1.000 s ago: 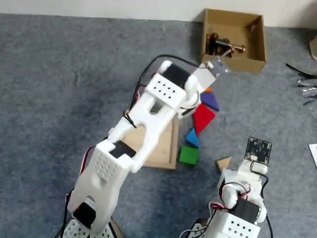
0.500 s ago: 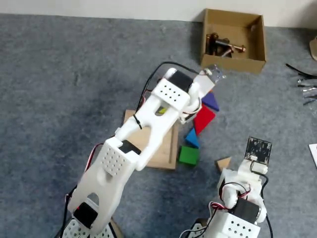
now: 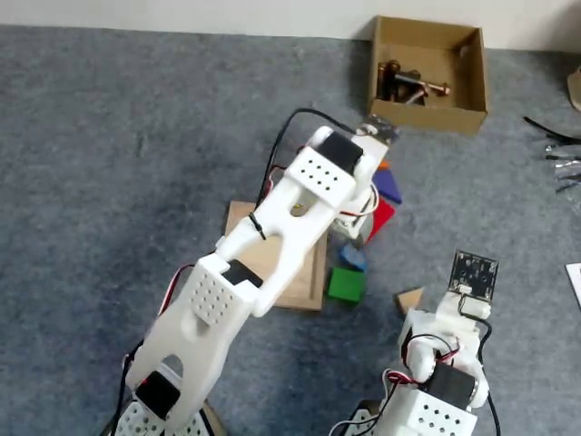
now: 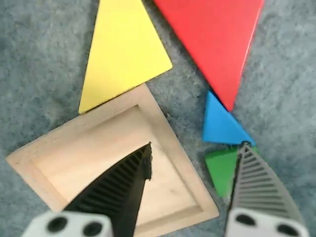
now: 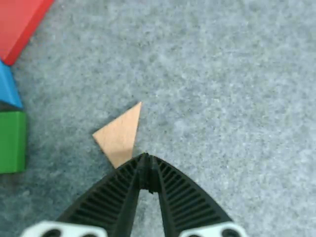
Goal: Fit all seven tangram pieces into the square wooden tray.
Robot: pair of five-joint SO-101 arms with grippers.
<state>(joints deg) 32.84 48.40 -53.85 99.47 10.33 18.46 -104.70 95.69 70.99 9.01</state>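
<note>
My left end effector [image 4: 196,148] hangs with fingers apart above a corner of the wooden tray [image 4: 89,158], bare where I see it, with the blue triangle [image 4: 219,126] just outside its rim, so I judge I am choosing a first piece, which needs a square descent, and my finger half-hides the green piece [image 4: 219,168].

A small robotics lab or hobby workshop is suggested. The tabletop [image 3: 109,182] is covered in grey felt-like cloth and is bounded at its far edge by a pale wall [image 3: 182,14]. Two white plastic arms are mounted at its near edge: the left arm [image 3: 209,300] is trailed by an exposed black cable [image 3: 313,112], and a bare circuit board [image 3: 475,275] is carried on the right arm [image 3: 436,413]. An open cardboard box [image 3: 427,116] of copper-coloured metal parts [image 3: 408,84] is kept near the far right corner, and loose cables [image 3: 556,150] are left at the right edge.
</note>
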